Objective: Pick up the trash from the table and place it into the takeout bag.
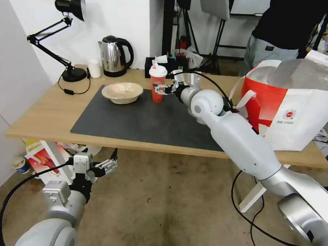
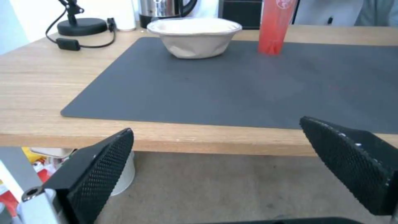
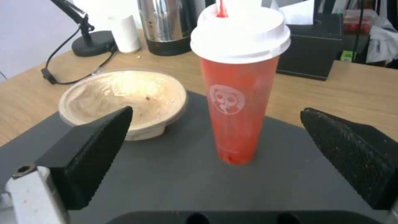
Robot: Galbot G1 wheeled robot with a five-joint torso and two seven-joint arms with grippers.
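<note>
Red and upright, the drink cup (image 3: 238, 102) is standing on the dark mat (image 1: 142, 123) straight ahead of the right gripper (image 1: 161, 89), whose fingers are spreading wide just short of it, while the left gripper (image 1: 105, 167), also spread, is hanging just in front of the table (image 1: 43, 120) edge.

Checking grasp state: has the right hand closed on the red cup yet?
No. In the right wrist view the right hand is open, both fingers standing clear of the red lidded cup between them.
</note>
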